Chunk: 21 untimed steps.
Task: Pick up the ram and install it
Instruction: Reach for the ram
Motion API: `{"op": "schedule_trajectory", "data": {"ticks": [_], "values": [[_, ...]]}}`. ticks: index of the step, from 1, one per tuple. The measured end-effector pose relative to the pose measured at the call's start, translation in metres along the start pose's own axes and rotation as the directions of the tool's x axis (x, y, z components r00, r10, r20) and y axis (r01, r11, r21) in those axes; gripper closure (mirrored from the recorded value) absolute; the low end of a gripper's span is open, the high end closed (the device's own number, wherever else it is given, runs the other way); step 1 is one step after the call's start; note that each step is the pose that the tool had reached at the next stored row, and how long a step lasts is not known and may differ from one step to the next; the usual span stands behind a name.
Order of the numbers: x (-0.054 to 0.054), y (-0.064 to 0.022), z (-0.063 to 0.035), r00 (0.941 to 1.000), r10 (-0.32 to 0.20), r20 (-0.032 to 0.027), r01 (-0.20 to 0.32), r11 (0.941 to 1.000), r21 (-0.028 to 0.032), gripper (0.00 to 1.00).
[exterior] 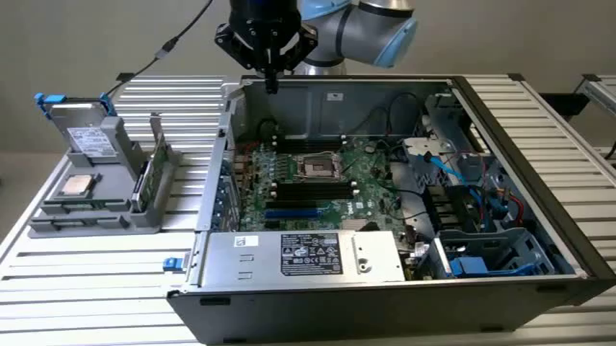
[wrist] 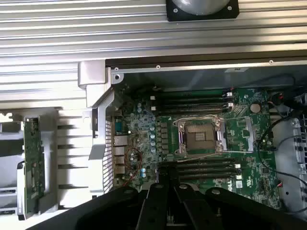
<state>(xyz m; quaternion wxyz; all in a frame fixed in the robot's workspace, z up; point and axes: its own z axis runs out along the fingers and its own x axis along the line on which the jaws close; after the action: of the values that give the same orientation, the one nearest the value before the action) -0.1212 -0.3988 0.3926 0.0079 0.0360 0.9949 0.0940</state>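
This looks like a robotics lab or test bench: a Universal Robots arm point(exterior: 371, 25) stands over a table point(exterior: 97, 288) made of ribbed aluminium slats. On it lies an open computer case point(exterior: 385, 303) with its motherboard point(exterior: 327, 180) bared. Beside that, a grey jig point(exterior: 86, 216) holds the ram point(exterior: 144, 184) and a processor chip point(exterior: 77, 186) in separate slots.
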Motion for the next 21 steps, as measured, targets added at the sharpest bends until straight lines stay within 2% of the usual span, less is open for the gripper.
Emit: {"op": "schedule_trajectory", "data": {"ticks": [13,15,21], "values": [[0.0,0.0,0.0,1.0,0.0,-0.001,0.0,0.9999,-0.0134,0.9],[0.004,-0.0003,0.0,1.0,0.0,-0.0019,0.0,0.9999,-0.0142,0.9],[0.03,-0.0023,0.0002,0.9998,0.004,-0.0181,-0.004,0.9999,-0.0129,0.9]]}}
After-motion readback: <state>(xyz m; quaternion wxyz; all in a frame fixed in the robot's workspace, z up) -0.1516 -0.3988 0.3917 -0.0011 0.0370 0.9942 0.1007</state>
